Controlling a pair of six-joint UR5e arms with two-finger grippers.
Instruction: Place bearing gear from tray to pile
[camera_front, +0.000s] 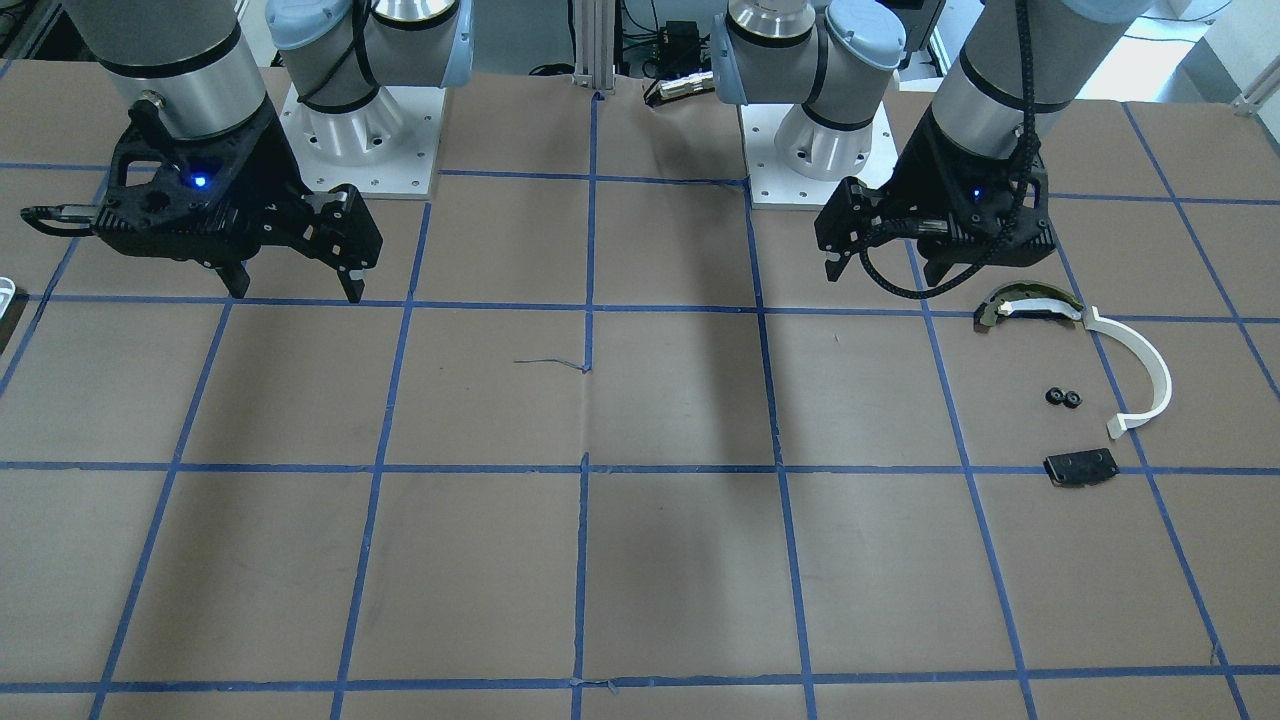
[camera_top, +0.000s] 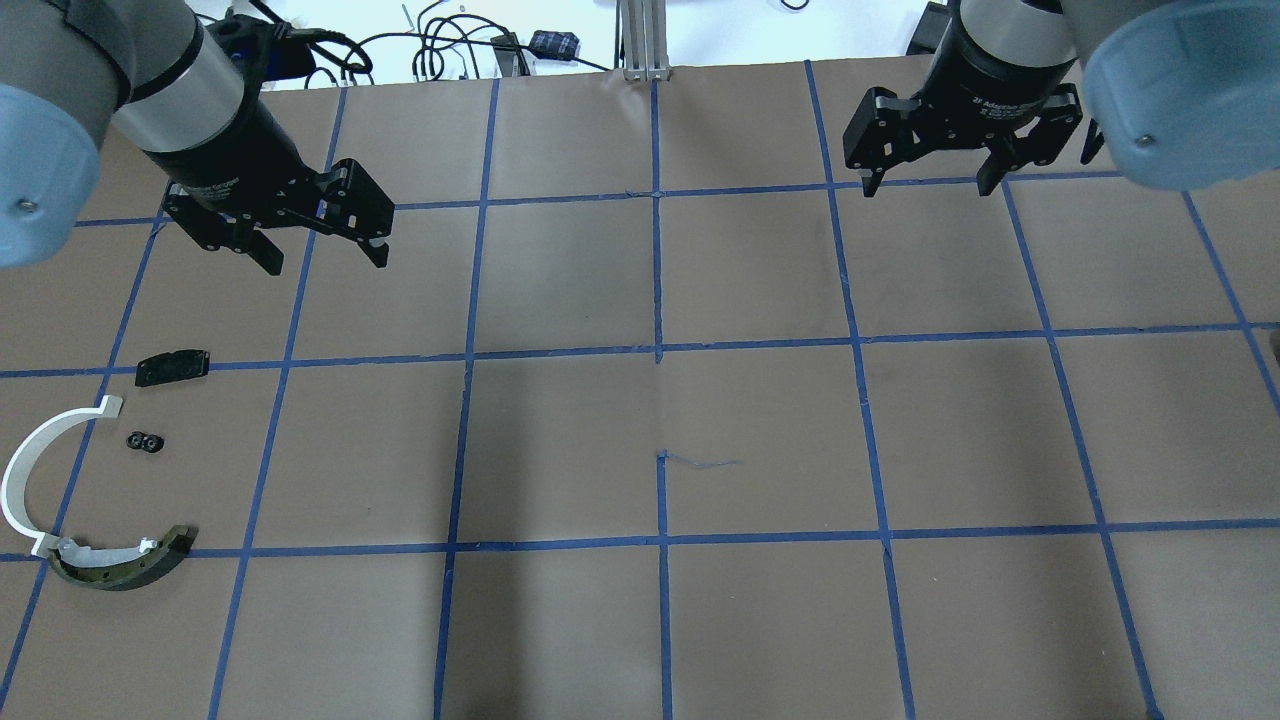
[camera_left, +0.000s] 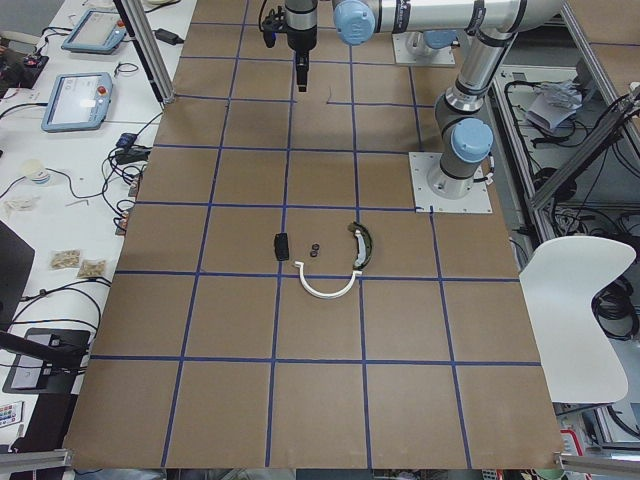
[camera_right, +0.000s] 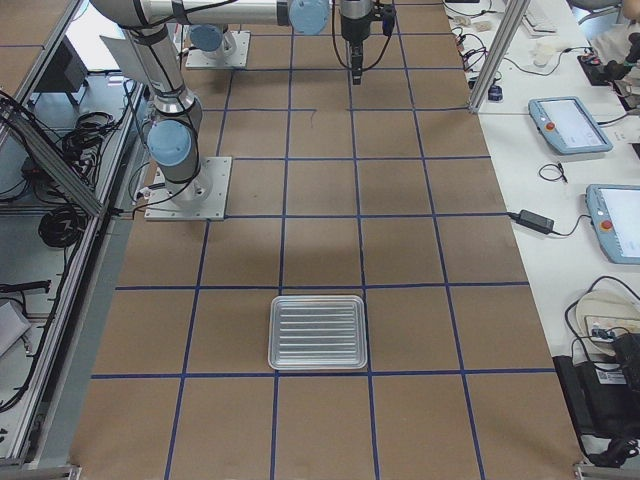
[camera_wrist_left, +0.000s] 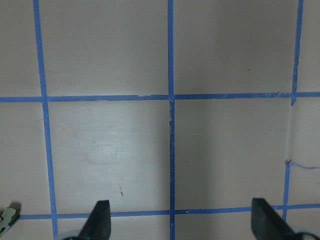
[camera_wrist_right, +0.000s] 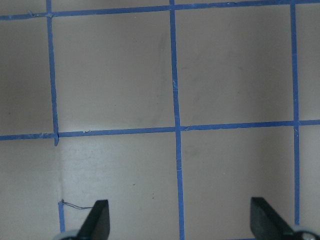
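In the front-facing view the brown table (camera_front: 640, 560), gridded with blue tape lines (camera_front: 590, 467), carries the pile (camera_front: 1066, 399) on the view's right: an olive curved piece (camera_front: 1030, 303) with a white strip, a white half-ring (camera_front: 1150, 365) touching its end, and a black plate (camera_front: 1080, 467) set a little apart. The bearing gear (camera_front: 1062, 398), a small black pair of rings, lies on the table among them, inside the curve of the half-ring and touching none of the other parts. The left gripper (camera_front: 885, 273) hangs above the table just beside the olive piece, its fingers spread wide with nothing between them; the right gripper (camera_front: 295, 288), well apart at the other side, is likewise spread and holds nothing. From overhead the bearing gear (camera_top: 146, 441) sits between the black plate (camera_top: 172, 367) and the olive curved piece (camera_top: 120, 570), with the white half-ring (camera_top: 20, 470) bending round its outer side; the left gripper (camera_top: 325, 260) and right gripper (camera_top: 928, 185) both stand wide apart and bare. The left side view shows the same loose group at mid-table, the bearing gear (camera_left: 314, 249) just beside the black plate (camera_left: 282, 245). The right side view shows a ribbed metal tray (camera_right: 317, 332) lying flat on the near part of the table. Each wrist view shows two dark fingertips (camera_wrist_left: 100, 217) (camera_wrist_right: 100, 217) far apart over taped paper, clasping nothing.
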